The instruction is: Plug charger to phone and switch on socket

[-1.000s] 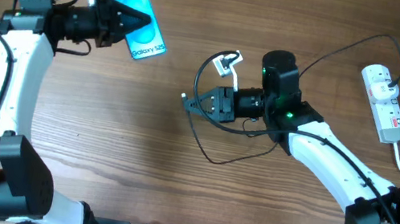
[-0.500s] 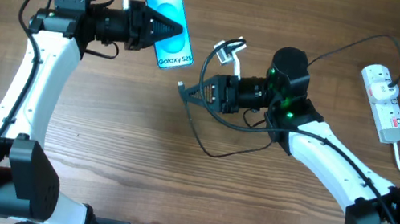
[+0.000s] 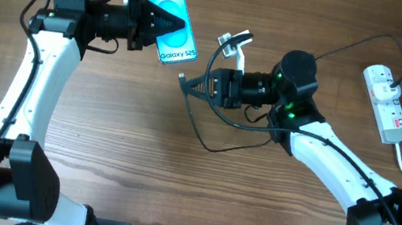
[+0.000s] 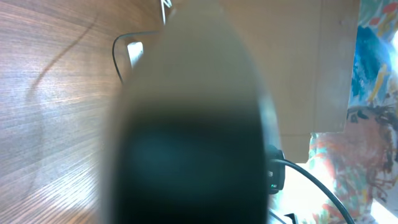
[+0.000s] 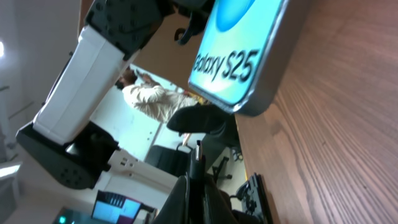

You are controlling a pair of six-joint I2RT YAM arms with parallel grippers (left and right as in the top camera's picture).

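Big picture first: on the table (image 3: 96, 152) the socket (image 3: 385, 102) sits out at 2 o'clock, untouched, so you've got the switch left for later.

Your left gripper (image 3: 168, 24) is clamped on the phone (image 3: 173, 33) and has carried it in from the far 10 o'clock side to around 11 o'clock, held up off the wood.

Your right gripper (image 3: 193, 88) is pinched shut on the charger (image 3: 351, 48) near its free end and has crept up and left. The metal tip (image 5: 198, 149) now points at the phone's bottom edge from about 5 o'clock, near but not touching.

So I'd say you're basically at the line-up stage. The port itself isn't visible, so go slow on the last bit.
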